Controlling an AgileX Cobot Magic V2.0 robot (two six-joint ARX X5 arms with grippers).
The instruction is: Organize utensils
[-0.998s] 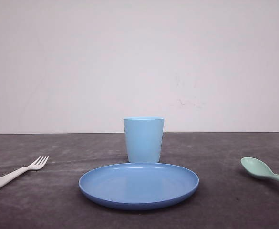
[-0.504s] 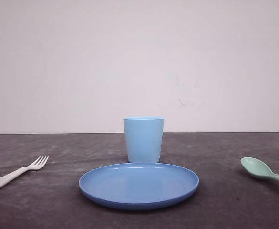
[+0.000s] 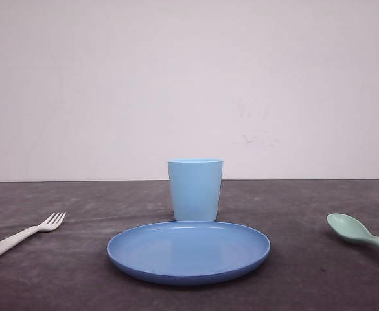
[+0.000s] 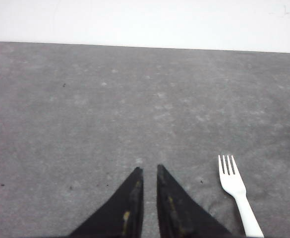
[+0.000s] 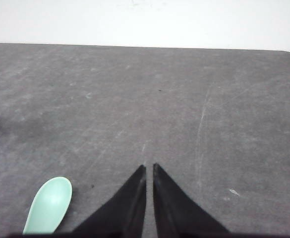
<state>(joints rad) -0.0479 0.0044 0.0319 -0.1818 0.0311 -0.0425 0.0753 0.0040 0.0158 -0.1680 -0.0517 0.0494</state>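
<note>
Front view: a dark grey worktop (image 3: 79, 278) before a plain white wall (image 3: 189, 84). A round blue plate (image 3: 188, 251) lies at the centre, and a light blue cup (image 3: 195, 189) stands upright just behind it; whether the two touch cannot be told. A small white plastic fork (image 3: 22, 236) lies flat well to the left of the plate, its tines pointing away from the robot toward the cup. A pale mint-green plastic spoon (image 3: 361, 234) lies well to the right of the plate, bowl up, its handle cut off by the edge of the picture.

Left wrist view: the left claw (image 4: 149, 171) is clenched, its two black fingers nearly meeting with only a thin slit between the tips, and grasps nothing. The fork (image 4: 237, 192) lies on the worktop near this claw, on its plate-facing side, tines pointing the way the fingers point, apart from them.

Right wrist view: the right claw (image 5: 149, 167) is likewise clenched and empty. The spoon (image 5: 49, 206) rests bowl up near this claw, on its plate-facing side, not touching it.
</note>
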